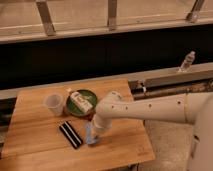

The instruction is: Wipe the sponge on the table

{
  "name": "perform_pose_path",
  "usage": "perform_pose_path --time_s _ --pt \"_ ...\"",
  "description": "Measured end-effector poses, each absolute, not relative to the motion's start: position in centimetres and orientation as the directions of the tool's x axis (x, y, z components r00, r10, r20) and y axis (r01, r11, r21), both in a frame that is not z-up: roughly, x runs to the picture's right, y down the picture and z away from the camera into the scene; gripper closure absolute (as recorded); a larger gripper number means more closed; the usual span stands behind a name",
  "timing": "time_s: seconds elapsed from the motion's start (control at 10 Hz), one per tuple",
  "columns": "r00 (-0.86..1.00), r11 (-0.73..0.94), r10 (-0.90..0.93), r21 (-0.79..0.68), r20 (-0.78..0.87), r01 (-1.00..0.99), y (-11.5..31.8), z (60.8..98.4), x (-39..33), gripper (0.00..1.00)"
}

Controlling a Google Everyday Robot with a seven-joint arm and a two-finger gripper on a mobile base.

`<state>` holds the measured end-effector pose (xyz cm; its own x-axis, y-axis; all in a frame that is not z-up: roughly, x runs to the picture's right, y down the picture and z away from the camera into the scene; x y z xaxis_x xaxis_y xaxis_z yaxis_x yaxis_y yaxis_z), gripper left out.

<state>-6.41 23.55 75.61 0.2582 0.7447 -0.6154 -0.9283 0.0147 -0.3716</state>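
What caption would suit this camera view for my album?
The gripper, shut on the sponge, holds it against the table.

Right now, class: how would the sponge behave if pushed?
The sponge, gripped by the claw beside the black block, looks thin and soft: probably light and bendy. Flat, so it shouldn't roll. It may drag on the wooden table.
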Motion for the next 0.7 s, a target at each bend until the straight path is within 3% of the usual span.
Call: perform_pose_path --time_s 0.3,0.7 --pt "0.323 0.084 0.734 -0.392 -0.597 -0.916 22.8 75.4 -9.2 0.82" --pt "0.409 0.158 0.685 -0.425 -0.603 -0.891 24.8 75.9 -13.1 0.82"
